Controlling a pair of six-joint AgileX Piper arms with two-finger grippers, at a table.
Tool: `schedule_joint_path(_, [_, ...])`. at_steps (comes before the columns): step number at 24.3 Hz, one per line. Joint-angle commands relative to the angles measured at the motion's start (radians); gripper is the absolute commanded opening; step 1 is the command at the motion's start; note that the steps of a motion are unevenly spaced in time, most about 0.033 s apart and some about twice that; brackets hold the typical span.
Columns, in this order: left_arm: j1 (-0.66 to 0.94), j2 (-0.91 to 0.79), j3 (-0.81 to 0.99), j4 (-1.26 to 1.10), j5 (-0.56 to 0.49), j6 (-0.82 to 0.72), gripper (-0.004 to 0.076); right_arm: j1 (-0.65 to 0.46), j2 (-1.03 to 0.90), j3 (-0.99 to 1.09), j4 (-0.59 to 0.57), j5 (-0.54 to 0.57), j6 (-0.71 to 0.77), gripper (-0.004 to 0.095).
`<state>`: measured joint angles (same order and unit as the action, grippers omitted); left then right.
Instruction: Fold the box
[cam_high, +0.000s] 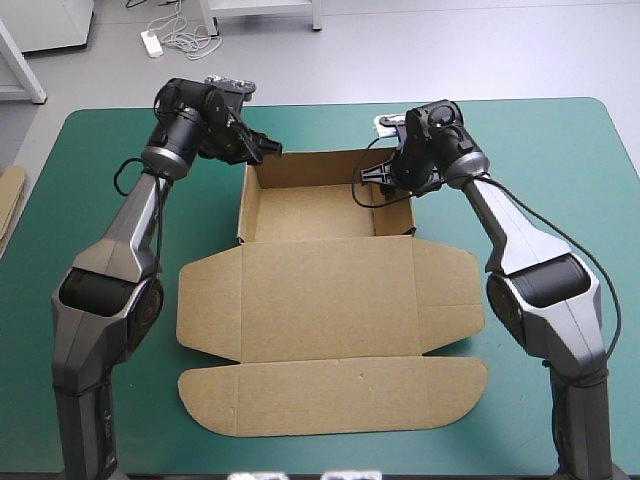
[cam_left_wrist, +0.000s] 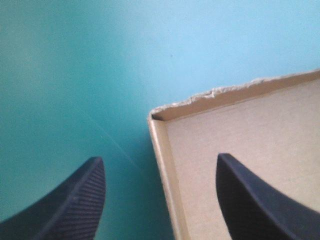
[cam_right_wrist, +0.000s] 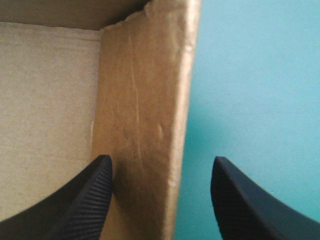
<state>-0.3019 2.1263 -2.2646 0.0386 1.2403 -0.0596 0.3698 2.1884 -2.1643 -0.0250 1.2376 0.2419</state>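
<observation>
Brown box (cam_high: 325, 300) sits mid-frame in the high view on the teal-green table (cam_high: 560, 200), partly formed. Its open tray (cam_high: 310, 212) is at upper centre with walls raised. The lid (cam_high: 330, 395) and side flaps lie flat toward the lower frame, and the outermost strip has rounded ends.

Left gripper (cam_high: 272, 150) is at the tray's upper-left corner in the high view, with its arm coming in from frame left. In the left wrist view it is open with the black fingers (cam_left_wrist: 75, 205) well apart. One finger is over bare table outside the box, the other over the tray floor. The left wall (cam_left_wrist: 165, 165) runs between them and the far corner is just ahead. Cannot tell if either finger touches the board.

Right gripper (cam_high: 370, 185) is at the tray's right side, upper centre-right in the high view. It is open too, and its spread fingertips (cam_right_wrist: 90, 195) straddle the right wall (cam_right_wrist: 145, 90). One fingertip is inside the tray close against the wall, the other outside over the table. The tray's far corner is ahead of it.

Spare board (cam_high: 10, 195) pokes in at the far left edge of the frame, off the table.
</observation>
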Motion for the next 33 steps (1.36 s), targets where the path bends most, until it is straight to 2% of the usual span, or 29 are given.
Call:
schedule_joint_path(1, [-0.004,-0.114,-0.055,0.014,0.053,0.002,0.0465,-0.007,-0.098,-0.025,-0.018,0.009,-0.019,0.0554])
schedule_joint_path(5, [-0.004,-0.205,-0.047,0.065,0.053,0.02,0.0452,-0.007,-0.122,-0.024,-0.013,0.009,-0.039,0.0554])
schedule_joint_path(8, [-0.004,-0.335,0.004,0.081,0.053,0.043,0.0377,-0.007,-0.13,-0.024,-0.008,0.009,-0.039,0.0554])
schedule_joint_path(9, [-0.004,-0.408,0.063,0.091,0.053,0.065,0.0298,-0.007,-0.13,-0.021,-0.005,0.01,-0.042,0.0554])
schedule_joint_path(10, [-0.004,-0.439,0.105,0.102,0.053,0.067,0.0259,-0.007,-0.13,-0.02,0.0,0.01,-0.044,0.0554])
schedule_joint_path(11, [-0.004,-0.521,0.204,0.128,0.053,0.074,0.014,-0.007,-0.13,-0.02,0.025,0.01,-0.05,0.0554])
schedule_joint_path(12, [-0.004,-0.564,0.248,0.138,0.048,0.074,0.0077,-0.007,-0.13,-0.02,0.039,0.01,-0.05,0.0554])
schedule_joint_path(13, [-0.004,-0.657,0.367,0.166,0.017,0.074,-0.0006,-0.005,-0.13,-0.02,0.049,0.01,-0.054,0.0554])
schedule_joint_path(21, [-0.004,-1.093,0.867,0.17,-0.131,0.036,-0.0007,-0.005,-0.101,-0.017,0.037,0.01,-0.054,0.0554])
schedule_joint_path(26, [-0.004,-1.252,0.95,0.17,-0.136,0.024,-0.0007,-0.005,-0.062,-0.008,0.08,0.01,-0.054,0.0531])
schedule_joint_path(29, [-0.004,-1.295,0.95,0.18,-0.125,0.024,-0.0007,-0.005,-0.055,-0.003,0.076,0.01,-0.056,0.0375])
schedule_joint_path(33, [-0.004,-1.327,0.95,0.214,-0.105,0.024,-0.0009,-0.005,-0.054,-0.003,0.072,0.01,-0.073,0.0021])
